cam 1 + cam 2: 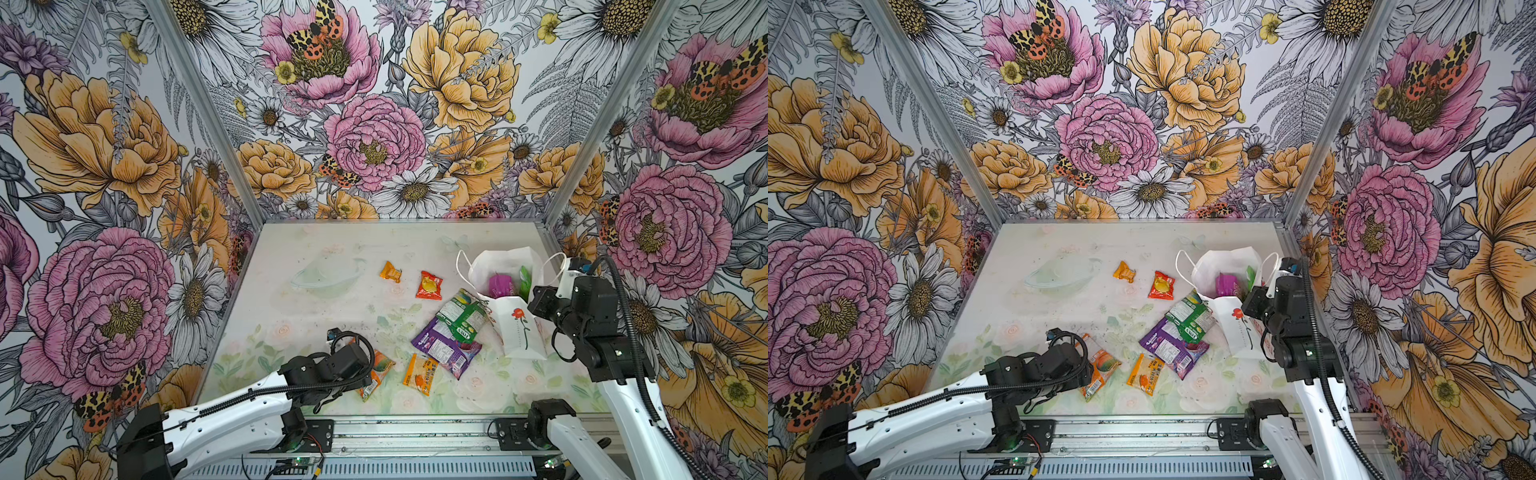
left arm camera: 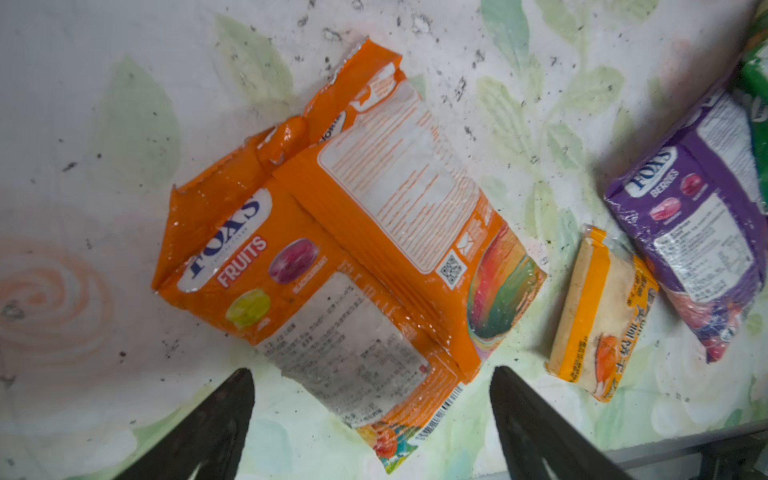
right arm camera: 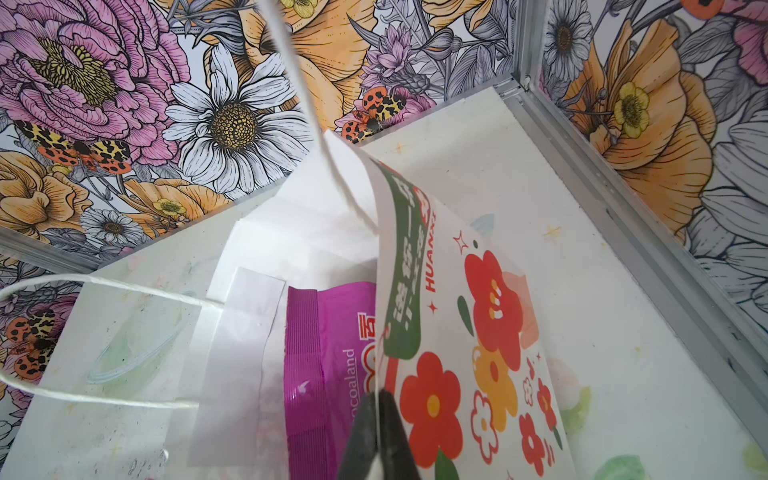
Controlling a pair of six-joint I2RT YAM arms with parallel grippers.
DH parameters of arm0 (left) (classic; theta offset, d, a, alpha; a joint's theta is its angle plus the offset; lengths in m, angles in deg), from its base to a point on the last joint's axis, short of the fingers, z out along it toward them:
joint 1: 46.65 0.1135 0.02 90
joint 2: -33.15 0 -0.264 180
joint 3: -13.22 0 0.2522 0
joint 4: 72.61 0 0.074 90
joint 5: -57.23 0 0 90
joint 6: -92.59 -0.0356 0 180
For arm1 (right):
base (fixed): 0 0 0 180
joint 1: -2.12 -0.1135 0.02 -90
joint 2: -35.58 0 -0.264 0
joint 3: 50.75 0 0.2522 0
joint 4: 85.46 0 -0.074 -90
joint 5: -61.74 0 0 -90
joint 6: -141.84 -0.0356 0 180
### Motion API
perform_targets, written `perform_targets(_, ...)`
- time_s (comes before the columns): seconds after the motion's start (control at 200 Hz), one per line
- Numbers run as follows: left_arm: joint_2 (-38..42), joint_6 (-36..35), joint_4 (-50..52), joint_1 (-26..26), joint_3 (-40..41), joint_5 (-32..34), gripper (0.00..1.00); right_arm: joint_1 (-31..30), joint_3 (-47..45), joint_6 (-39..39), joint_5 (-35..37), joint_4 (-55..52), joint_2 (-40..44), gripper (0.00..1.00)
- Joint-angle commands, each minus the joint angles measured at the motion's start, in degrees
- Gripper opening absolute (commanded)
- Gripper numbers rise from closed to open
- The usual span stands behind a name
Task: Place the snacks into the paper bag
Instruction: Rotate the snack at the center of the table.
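Note:
The white paper bag [image 1: 517, 332] stands at the right with its mouth open. My right gripper [image 3: 379, 401] is shut on its rim, by the red-flower print [image 3: 432, 407]. Inside it lie a magenta pouch [image 3: 328, 353] and a green packet [image 1: 525, 277]. My left gripper [image 2: 372, 374] hangs open just above the lower end of an orange Fox's Fruits packet [image 2: 349, 249], its fingers either side and apart from it. On the table lie a yellow-orange packet [image 1: 420, 374], a purple pouch [image 1: 444, 351], a green-white packet [image 1: 463, 318], a red sachet [image 1: 429, 285] and a small orange sachet [image 1: 390, 271].
Floral walls close in the table on three sides. The right wall's metal post [image 1: 555, 224] stands close behind the bag. A metal rail [image 1: 415, 432] with both arm bases runs along the front edge. The green-white packet overlaps the purple pouch.

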Motion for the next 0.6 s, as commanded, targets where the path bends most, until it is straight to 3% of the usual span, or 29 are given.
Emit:
perform_targets(0.0,-2.1,6.2,-2.7,-3.4,0.3,1.7,0.91,-0.4,-0.5,0.7,1.2,1.3,0.6,0.0)
perform_targets(0.14,-8.4,7.6,-10.6,-6.0,1.5,-1.0,0.91,-0.4,-0.6,0.6,1.4,1.4,0.9,0.0)
perform_targets(0.315,-17.4,4.0,-22.4,-6.0,-0.9,-3.1,0.91,-0.4,-0.7,0.6,1.4,1.4,1.2,0.0)
perform_targets(0.595,-30.5,-5.6,-34.0,0.2,-8.8,-7.3,0.91,-0.4,-0.7,0.6,1.3,1.2,2.1,0.0)
